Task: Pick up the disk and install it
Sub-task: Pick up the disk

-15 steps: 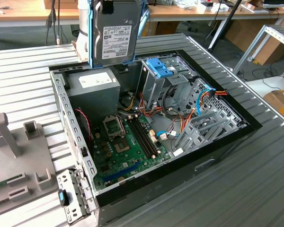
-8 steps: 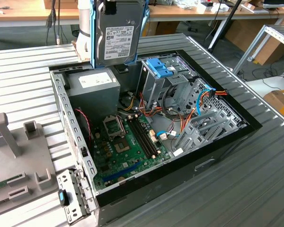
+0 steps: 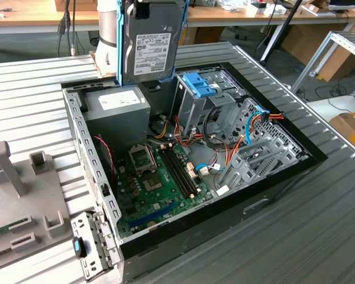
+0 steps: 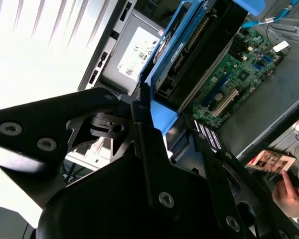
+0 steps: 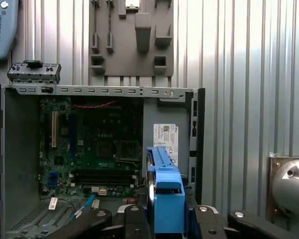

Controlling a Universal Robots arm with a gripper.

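Note:
The disk, a dark hard drive with a white label and bright blue side rails, hangs upright above the back corner of the open computer case. It sits over the grey power supply. In both wrist views my gripper is shut on the disk, a black finger on either side of its blue end. The metal drive cage with a light-blue ribbed latch plate stands just to the exterior view's right of the disk.
The green motherboard with cables lies in the case floor. A grey fixture plate sits on the ribbed table at the exterior view's left. A person's hand holds a phone beside the case.

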